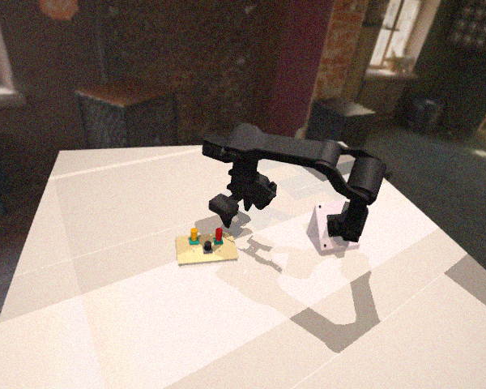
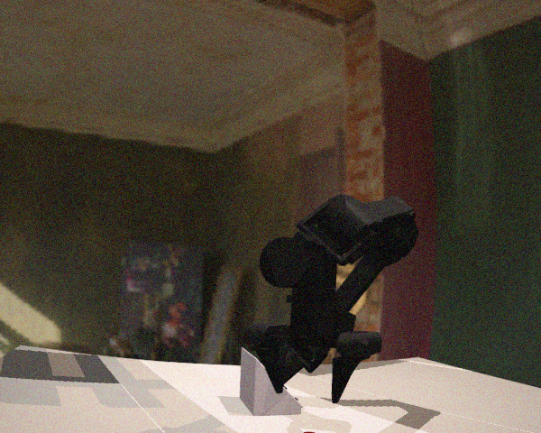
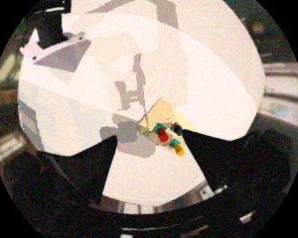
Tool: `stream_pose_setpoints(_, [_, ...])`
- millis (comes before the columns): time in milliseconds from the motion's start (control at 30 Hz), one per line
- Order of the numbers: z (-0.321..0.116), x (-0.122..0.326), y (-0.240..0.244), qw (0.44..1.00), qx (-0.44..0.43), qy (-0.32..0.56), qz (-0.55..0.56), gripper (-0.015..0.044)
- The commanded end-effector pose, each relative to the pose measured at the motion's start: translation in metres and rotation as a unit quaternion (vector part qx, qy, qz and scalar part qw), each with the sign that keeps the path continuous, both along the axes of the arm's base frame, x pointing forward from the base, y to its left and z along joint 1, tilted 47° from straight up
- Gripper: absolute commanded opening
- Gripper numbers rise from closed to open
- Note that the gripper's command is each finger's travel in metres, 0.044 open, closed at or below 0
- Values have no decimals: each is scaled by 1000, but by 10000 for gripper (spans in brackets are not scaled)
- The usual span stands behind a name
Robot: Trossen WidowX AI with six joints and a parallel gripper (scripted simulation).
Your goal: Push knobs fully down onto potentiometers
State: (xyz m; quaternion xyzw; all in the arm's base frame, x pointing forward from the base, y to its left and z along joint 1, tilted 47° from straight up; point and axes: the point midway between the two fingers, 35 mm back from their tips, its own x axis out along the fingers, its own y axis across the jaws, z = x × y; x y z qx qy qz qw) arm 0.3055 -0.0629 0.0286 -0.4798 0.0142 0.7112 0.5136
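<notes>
The yellow circuit board stands low on the table. A yellow-orange knob and a red knob stand upright over teal potentiometers near its back edge; a sliver of the red knob shows at the bottom of the exterior view. A short black knob sits nearer the front. Any small gap under the knobs is too small to tell. My gripper is wide open and empty, above the table just behind and right of the red knob, touching neither knob.
A pale pink wedge block stands on the table to the right of the board, by the arm's base. The arm spans from there over to the board. Arm shadows cross the table beside the board.
</notes>
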Motion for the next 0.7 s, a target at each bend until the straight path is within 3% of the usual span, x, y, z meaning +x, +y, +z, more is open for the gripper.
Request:
stream_pose_setpoints(0, [4,-46,7,1000,1,2,5,440])
stream_pose_setpoints(100, [5,-62,10,1000,1,2,5,440])
stream_pose_setpoints(667, [5,-62,10,1000,1,2,5,440])
